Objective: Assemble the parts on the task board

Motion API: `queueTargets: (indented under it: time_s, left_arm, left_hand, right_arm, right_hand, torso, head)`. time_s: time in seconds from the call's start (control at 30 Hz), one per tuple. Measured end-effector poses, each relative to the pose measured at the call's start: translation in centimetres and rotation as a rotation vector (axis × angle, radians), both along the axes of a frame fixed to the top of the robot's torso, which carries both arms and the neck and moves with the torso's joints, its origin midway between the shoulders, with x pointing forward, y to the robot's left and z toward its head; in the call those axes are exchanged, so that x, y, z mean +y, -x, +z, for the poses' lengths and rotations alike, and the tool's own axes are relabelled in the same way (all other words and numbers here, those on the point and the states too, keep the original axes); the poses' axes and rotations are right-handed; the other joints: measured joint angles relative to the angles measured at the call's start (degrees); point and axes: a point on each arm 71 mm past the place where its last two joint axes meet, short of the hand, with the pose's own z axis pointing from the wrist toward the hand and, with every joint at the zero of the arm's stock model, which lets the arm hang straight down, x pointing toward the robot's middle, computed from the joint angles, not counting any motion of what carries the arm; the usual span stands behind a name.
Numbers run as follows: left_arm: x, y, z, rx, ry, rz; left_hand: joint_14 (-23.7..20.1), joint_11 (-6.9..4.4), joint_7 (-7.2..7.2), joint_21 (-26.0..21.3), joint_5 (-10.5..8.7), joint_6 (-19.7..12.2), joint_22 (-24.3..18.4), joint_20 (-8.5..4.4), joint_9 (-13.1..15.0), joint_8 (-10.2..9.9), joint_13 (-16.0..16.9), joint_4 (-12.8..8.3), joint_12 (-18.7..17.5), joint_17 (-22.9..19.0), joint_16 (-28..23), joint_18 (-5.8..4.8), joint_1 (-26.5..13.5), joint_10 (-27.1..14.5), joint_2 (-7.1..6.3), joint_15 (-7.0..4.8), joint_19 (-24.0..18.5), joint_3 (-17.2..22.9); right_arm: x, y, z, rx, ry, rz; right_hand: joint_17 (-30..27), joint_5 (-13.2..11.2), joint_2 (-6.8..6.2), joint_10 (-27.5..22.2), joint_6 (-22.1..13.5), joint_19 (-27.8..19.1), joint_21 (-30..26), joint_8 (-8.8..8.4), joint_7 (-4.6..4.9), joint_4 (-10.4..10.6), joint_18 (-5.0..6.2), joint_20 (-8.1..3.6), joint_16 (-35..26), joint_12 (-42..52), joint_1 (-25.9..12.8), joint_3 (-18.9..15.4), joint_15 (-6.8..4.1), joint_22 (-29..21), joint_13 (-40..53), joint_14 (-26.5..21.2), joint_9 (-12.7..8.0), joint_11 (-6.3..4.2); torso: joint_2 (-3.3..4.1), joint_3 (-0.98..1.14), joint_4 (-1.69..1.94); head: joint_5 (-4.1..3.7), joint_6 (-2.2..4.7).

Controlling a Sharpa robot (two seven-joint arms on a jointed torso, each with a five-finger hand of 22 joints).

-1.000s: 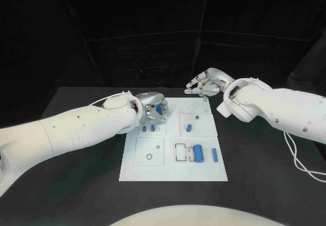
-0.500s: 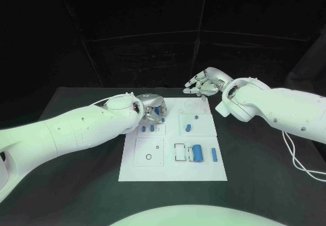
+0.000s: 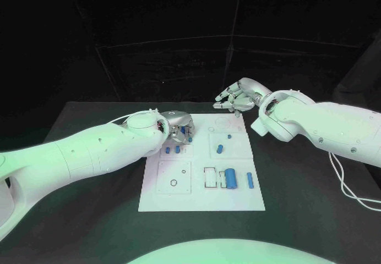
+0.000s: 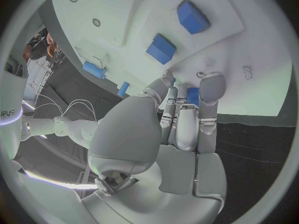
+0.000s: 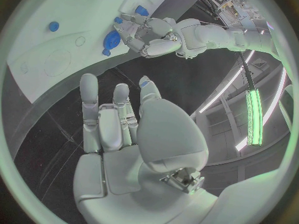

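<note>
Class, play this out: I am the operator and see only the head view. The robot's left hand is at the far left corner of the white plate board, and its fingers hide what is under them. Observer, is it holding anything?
Observer: Yes. The left wrist view shows the silver many-fingered left hand pinching a small blue part between its fingertips, over the white task board.
Operator: What lies beyond those fingers?
Observer: Two blue rectangular blocks lie on the board, apart from the hand.
Operator: And the other hand?
Observer: The right wrist view shows the silver right hand with its fingers partly curled, holding nothing.
</note>
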Motion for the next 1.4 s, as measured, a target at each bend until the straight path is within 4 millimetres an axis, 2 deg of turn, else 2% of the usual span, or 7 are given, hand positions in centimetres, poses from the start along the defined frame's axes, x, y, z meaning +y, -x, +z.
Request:
queueTargets:
  time_s: [0.73, 0.77, 0.8, 1.1, 1.13, 1.17, 1.4]
  left_arm:
    - [-0.51, -0.07, -0.07, -0.001, -0.001, -0.007]
    - [-0.49, -0.08, -0.08, -0.001, -0.001, -0.006]
    - [-0.47, -0.1, -0.09, 0.0, -0.003, -0.005]
    - [-0.49, -0.18, -0.08, 0.008, -0.012, -0.001]
    - [-0.53, -0.17, -0.09, 0.009, -0.013, -0.002]
    - [-0.56, -0.16, -0.08, 0.009, -0.013, -0.002]
    - [-0.67, -0.15, -0.06, 0.009, -0.011, -0.007]
  left_hand:
    - [0.0, -0.19, 0.23, 2.6, 0.0, -0.2, 2.7, -0.02, -0.1, -2.2, -0.2, -0.1, -1.1, 0.0, 0.4, 0.01, -1.1, 1.3, -0.01, 0.0, 0.0, 4.5]
    - [0.0, -0.06, 0.37, 2.9, 0.0, 0.0, 3.0, -0.13, -0.1, -2.2, -0.2, -0.1, -1.1, 0.1, 0.5, -0.07, -1.1, 1.5, -0.01, 0.0, 0.1, 4.8]
    - [0.0, -0.14, 0.31, 3.5, 0.0, 0.6, 3.5, -0.14, 0.0, -2.2, -0.2, -0.2, -1.1, 0.2, 0.8, -0.85, -1.1, 2.0, -0.01, 0.0, 0.5, 5.3]
    - [0.4, -1.08, -0.5, 8.4, -0.02, 4.3, 8.5, -0.82, 0.2, -2.7, -0.2, -1.2, -2.9, 0.4, 1.1, -0.92, -1.4, 6.5, 0.19, -0.46, 1.2, 11.2]
    - [0.3, -1.13, -0.59, 8.9, -0.03, 4.8, 8.9, -0.84, 0.2, -2.8, -0.2, -1.3, -3.1, 0.4, 1.1, -1.68, -1.4, 7.1, 0.19, -0.8, 1.3, 11.8]
    - [0.3, -1.31, -0.62, 9.2, -0.03, 5.2, 9.3, -0.84, 0.3, -2.9, -0.2, -1.5, -3.2, 0.4, 1.3, -1.74, -1.4, 7.5, 0.18, -0.93, 1.3, 12.3]
    - [0.3, -1.54, -0.8, 10.0, -0.04, 6.0, 10.4, -0.84, 0.5, -3.1, -0.2, -1.8, -4.2, 0.2, 1.3, -1.74, -1.6, 9.1, 0.0, -0.93, 1.3, 13.8]
  right_arm:
    - [0.22, 0.0, 0.0, -0.001, -0.002, 0.004]
    - [0.23, 0.0, 0.0, -0.001, -0.002, 0.004]
    - [0.23, 0.0, 0.01, -0.001, -0.002, 0.004]
    - [0.32, -0.01, 0.0, -0.001, -0.002, 0.006]
    - [0.36, -0.01, 0.0, -0.001, -0.002, 0.007]
    - [0.38, -0.01, 0.0, -0.001, -0.002, 0.007]
    - [0.43, -0.02, 0.0, -0.001, -0.003, 0.008]
  right_hand:
    - [0.0, 0.2, 0.0, 0.0, 0.0, 0.0, 0.0, 0.33, 0.0, 0.0, -0.01, 0.0, 0.0, 0.0, 0.0, 0.0, 0.0, 0.0, -0.2, 0.0, 0.0, 0.0]
    - [0.0, 0.2, 0.0, 0.0, 0.0, 0.0, 0.0, 0.33, 0.0, 0.0, -0.01, 0.0, 0.0, 0.0, 0.0, 0.0, 0.0, 0.0, -0.2, 0.0, 0.0, 0.0]
    - [0.0, 0.2, 0.0, 0.0, 0.0, 0.0, 0.0, 0.33, 0.0, 0.0, -0.01, 0.0, 0.0, 0.0, 0.0, 0.0, 0.01, 0.0, -0.2, 0.0, 0.0, 0.0]
    - [0.0, 0.2, 0.0, 0.0, 0.0, 0.0, 0.0, 0.33, 0.0, 0.1, -0.01, 0.0, 0.0, 0.0, 0.0, -0.1, 0.01, 0.0, -0.2, 0.0, 0.0, 0.01]
    - [0.0, 0.2, 0.0, 0.0, 0.0, 0.0, 0.0, 0.33, 0.0, 0.1, -0.01, 0.0, 0.0, 0.0, 0.0, -0.1, 0.0, 0.0, -0.2, 0.0, 0.0, 0.01]
    - [0.0, 0.2, 0.0, 0.0, 0.0, 0.0, 0.0, 0.33, 0.0, 0.1, 0.0, 0.0, 0.0, 0.0, 0.0, -0.1, 0.0, 0.0, -0.2, 0.0, 0.0, 0.01]
    - [0.0, 0.2, 0.0, 0.0, 0.0, 0.0, 0.0, 0.33, 0.0, 0.1, -0.01, 0.0, 0.0, 0.0, 0.0, -0.1, 0.0, 0.0, -0.1, 0.0, 0.0, 0.01]
  torso:
    - [0.0, 0.01, -0.01]
    - [-0.01, 0.01, -0.02]
    - [-0.01, 0.01, -0.03]
    - [0.0, 0.01, -0.04]
    - [0.0, 0.0, -0.04]
    - [0.0, -0.01, -0.04]
    - [0.0, -0.01, -0.04]
  head:
    - [-0.2, 0.03]
    - [-0.21, 0.03]
    - [-0.25, 0.03]
    - [-0.33, -0.04]
    - [-0.33, -0.05]
    - [-0.33, -0.06]
    - [-0.37, -0.12]
